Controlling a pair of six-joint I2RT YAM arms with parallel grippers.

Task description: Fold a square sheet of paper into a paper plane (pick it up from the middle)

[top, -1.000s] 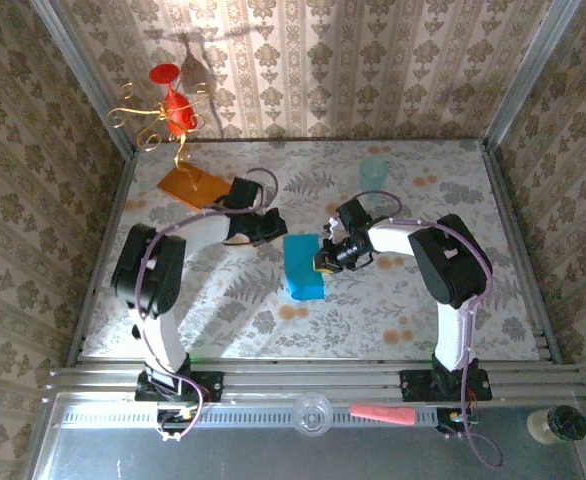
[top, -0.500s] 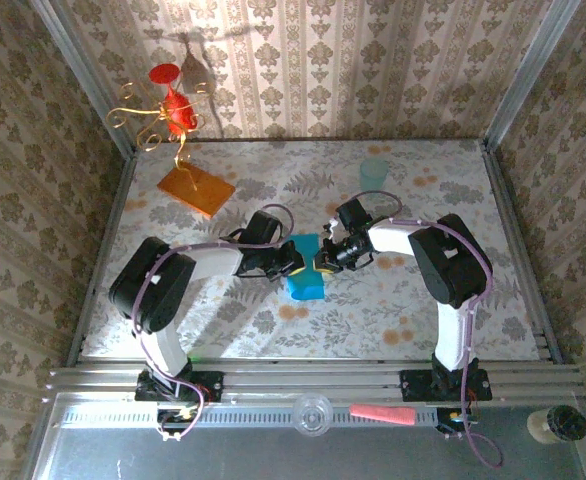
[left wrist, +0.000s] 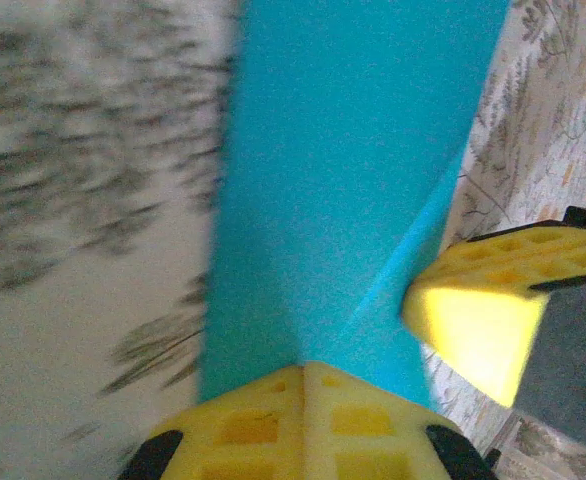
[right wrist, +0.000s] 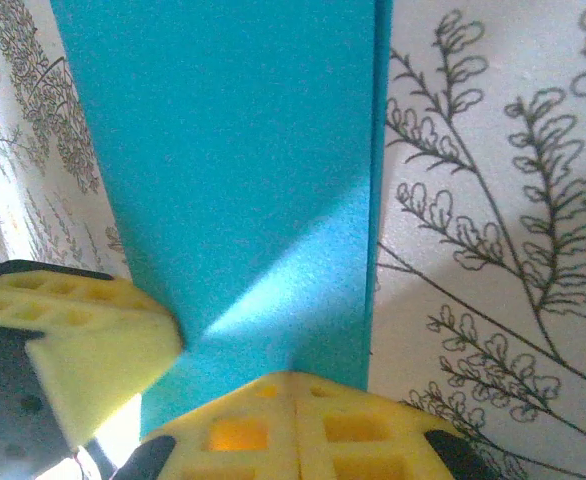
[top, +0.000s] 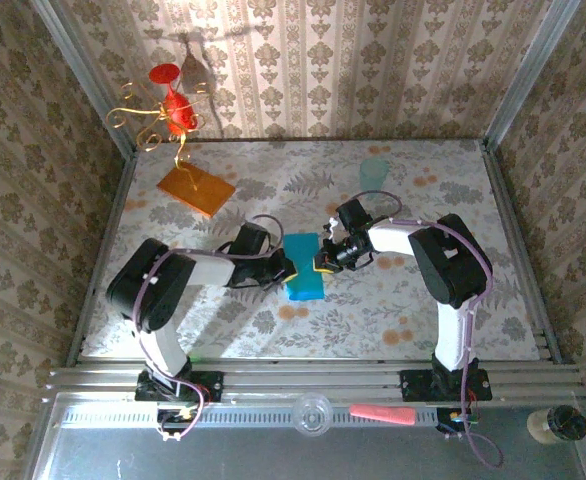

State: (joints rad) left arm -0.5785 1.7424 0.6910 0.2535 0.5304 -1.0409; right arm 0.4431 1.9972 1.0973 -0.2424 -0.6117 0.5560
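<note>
Floral worktop (top: 423, 310); square sheet of paper (top: 304, 268), halved, between left tool (top: 287, 270) and right tool (top: 321, 262), both closed; we judge most folds remain.

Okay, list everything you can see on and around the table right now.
sheet of paper: one, teal-blue, folded into a strip, middle of the table between the grippers.
slab: one, orange, far left of the table.
cup: one, pale mint, far side, right of centre.
ornament: one, red with gold wire curls, far left corner.
pink object: one, on the near tray below the rail.
table: one, pale floral cover.
left gripper: one, yellow fingers closed together, tips at the paper's left edge.
right gripper: one, yellow fingers closed together, tips at the paper's right edge.
</note>
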